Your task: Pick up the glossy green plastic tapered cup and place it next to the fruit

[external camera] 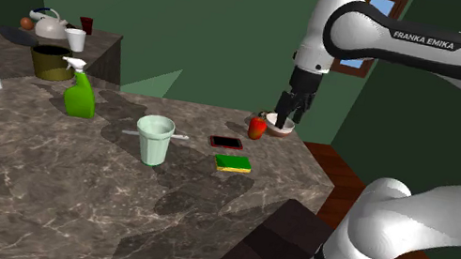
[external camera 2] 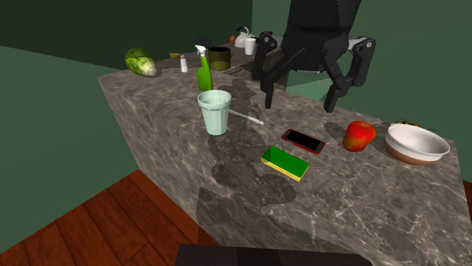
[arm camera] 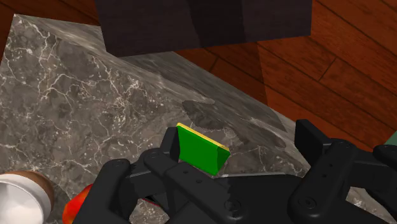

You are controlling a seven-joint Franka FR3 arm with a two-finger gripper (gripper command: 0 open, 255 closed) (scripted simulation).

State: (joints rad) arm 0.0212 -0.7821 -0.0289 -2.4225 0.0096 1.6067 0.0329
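Jaws spread near apple (external camera 2: 358, 135), bowl (external camera 2: 416, 143); phone (external camera 2: 303, 140), sponge (external camera 2: 284, 162) btwn apple & cup (external camera 2: 215, 112).

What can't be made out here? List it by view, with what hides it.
Shoulder view: the bowl is partly hidden behind the gripper.
Wrist view: the apple is largely covered by the gripper; the bowl is cut off by the edge.
Second exterior view: the thin white stick beside the cup is too small to identify.
Shoulder view: whatever stands around the kettle is too small to name.
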